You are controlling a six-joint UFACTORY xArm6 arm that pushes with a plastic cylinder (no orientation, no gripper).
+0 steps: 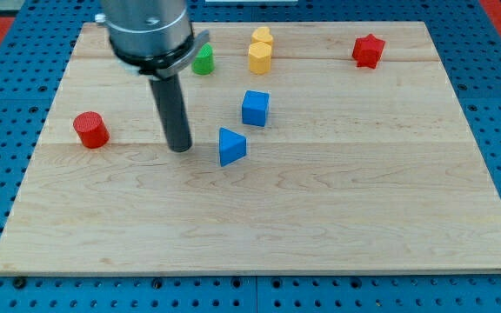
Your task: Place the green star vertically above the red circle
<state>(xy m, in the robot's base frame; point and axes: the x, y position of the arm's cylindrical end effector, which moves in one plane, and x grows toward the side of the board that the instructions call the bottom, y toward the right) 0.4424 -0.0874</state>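
Note:
The green star lies near the view's top, wholly hidden by the arm's housing. The red circle, a short cylinder, stands at the view's left. My tip rests on the board between them, right of the red circle, below the green star, and just left of the blue triangle. It touches no block.
A blue cube sits above the blue triangle. Two yellow blocks, a hexagon with another behind it, sit right of the green star. A red star lies at top right. The wooden board has blue pegboard around it.

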